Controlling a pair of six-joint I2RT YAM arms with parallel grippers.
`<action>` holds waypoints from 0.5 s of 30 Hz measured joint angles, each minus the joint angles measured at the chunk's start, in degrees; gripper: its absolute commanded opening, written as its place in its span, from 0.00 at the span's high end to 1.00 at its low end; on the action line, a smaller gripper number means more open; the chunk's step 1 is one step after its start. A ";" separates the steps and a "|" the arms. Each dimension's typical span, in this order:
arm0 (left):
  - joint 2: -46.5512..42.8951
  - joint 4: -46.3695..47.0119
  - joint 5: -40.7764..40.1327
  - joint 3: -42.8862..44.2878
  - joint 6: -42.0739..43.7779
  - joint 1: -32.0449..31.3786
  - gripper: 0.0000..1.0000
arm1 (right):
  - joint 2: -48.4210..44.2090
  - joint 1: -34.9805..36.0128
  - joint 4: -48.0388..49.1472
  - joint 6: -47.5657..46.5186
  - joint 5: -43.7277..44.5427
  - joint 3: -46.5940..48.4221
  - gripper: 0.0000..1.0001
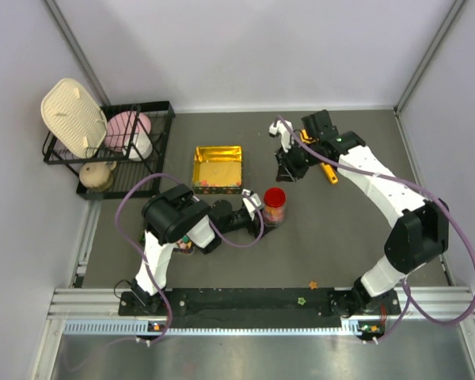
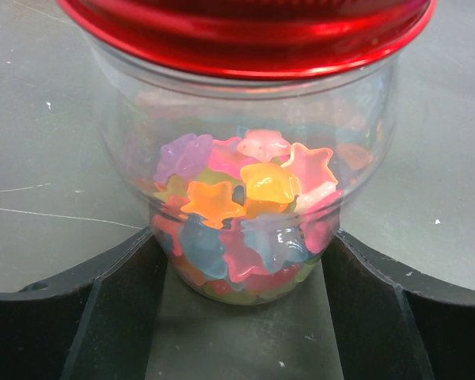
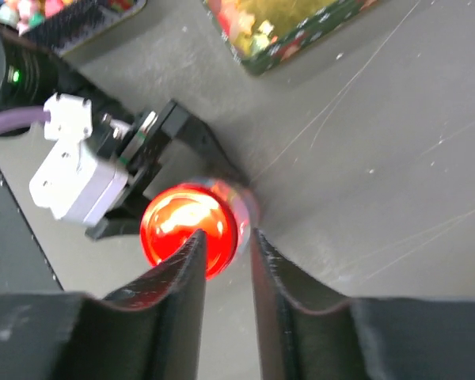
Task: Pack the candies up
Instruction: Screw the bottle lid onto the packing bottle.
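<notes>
Red lid [image 2: 245, 32] sat on a clear jar [image 2: 245, 134] standing on the grey table [image 1: 324, 245]. The left wrist view showed the contents: candies [image 2: 253, 198], star-shaped, in orange, yellow, pink and pale blue, piled in the jar's lower half. Left gripper [image 2: 245, 237] was spread wide. Its black fingers [image 2: 103, 317] pressed both sides of the jar's narrow base, so the jar was held. The top view gave the lid and the candies through the jar's clear side, with the left arm reaching in from the jar's left.

The right wrist view looked down on the lid. Right gripper [image 3: 227, 237] had its fingers a narrow slit apart, with nothing between them and nothing held. The top view added that this gripper was clear of the jar, just above and beyond it and not touching the lid. The right wrist view also caught a corner of the gold tin [image 3: 301, 43] with a few loose candies inside. The top view placed the tin to the far left of the jar, near but apart.

Edges: a dish rack [image 1: 111, 146] with pale dishes sat by the far left wall, well apart from the jar. An orange-handled tool [image 1: 330, 172] lay beside the right arm. A stray star [image 1: 312, 284] lay near the front rail [image 1: 245, 299]. Open table lay to the right of the jar and in front of it, between the arm bases. The left arm's elbow crowded the near left.
</notes>
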 measured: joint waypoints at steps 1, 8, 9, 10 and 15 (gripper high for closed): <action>0.00 0.00 0.00 0.00 0.00 0.00 0.95 | 0.63 0.07 0.24 0.09 0.02 0.81 0.76; 0.00 0.00 0.02 0.00 0.00 0.00 0.96 | 2.69 1.44 1.05 -0.52 1.49 -1.84 0.83; 0.00 0.00 0.02 0.00 0.00 0.00 0.96 | 2.69 1.70 1.05 -0.76 1.79 -2.93 0.83; 0.00 -0.02 0.15 -0.02 0.44 0.00 0.96 | 2.69 1.90 1.25 -0.94 1.64 -3.91 0.83; 0.00 -0.07 0.15 -0.02 0.52 0.00 0.96 | 2.49 2.34 2.19 -1.84 2.27 -4.37 0.82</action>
